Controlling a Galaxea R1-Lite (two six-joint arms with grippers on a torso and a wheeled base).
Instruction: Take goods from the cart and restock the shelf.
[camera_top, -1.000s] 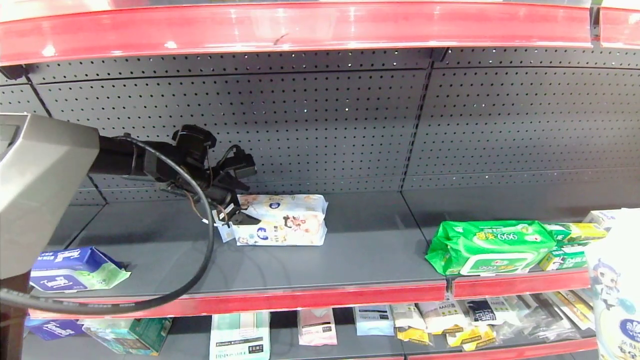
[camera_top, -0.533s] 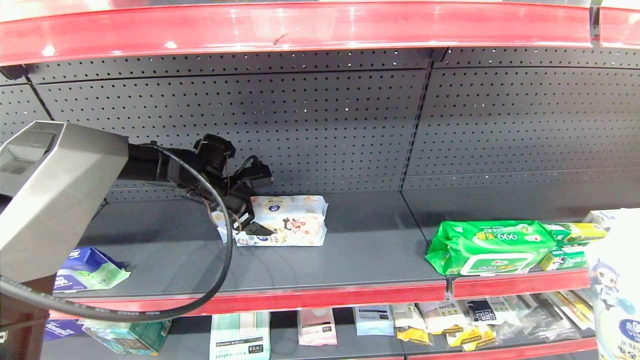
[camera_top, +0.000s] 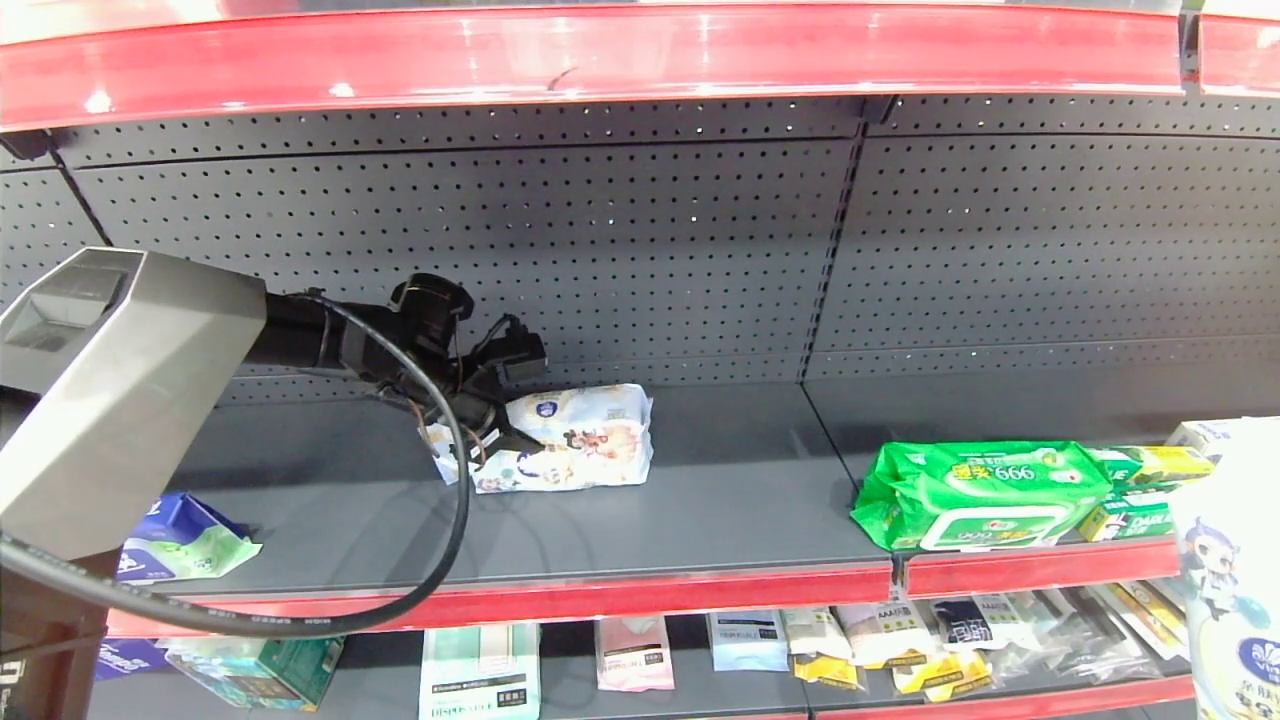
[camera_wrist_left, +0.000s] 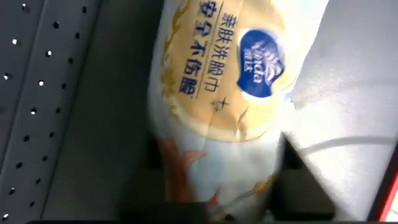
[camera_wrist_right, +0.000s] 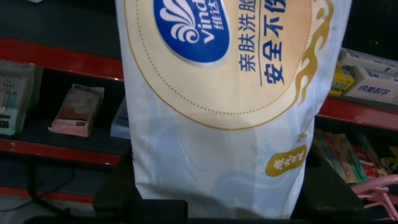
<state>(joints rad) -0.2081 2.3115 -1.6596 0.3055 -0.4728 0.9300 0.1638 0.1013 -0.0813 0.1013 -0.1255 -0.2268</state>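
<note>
A white wipes pack (camera_top: 580, 440) with cartoon print lies on the grey middle shelf (camera_top: 740, 500), close to the pegboard back. My left gripper (camera_top: 495, 435) is at the pack's left end and closing on it. In the left wrist view the pack (camera_wrist_left: 230, 81) runs between the dark fingers (camera_wrist_left: 298, 180) of the left gripper (camera_wrist_left: 217, 190). A second white pack (camera_wrist_right: 230, 106) with a blue logo stands upright in my right gripper (camera_wrist_right: 217, 196), which is shut on its lower end. This pack (camera_top: 1230, 570) shows at the head view's lower right.
A green wipes pack (camera_top: 980, 490) and small green boxes (camera_top: 1150, 490) lie at the shelf's right front. A blue tissue pack (camera_top: 170, 545) sits at the left front. Bare shelf lies between the white and green packs. Small packets (camera_top: 900, 640) fill the lower shelf.
My left arm has pushed to the right and down along the white pack. The pack now looks tipped up and crumpled at the gripper's end.
</note>
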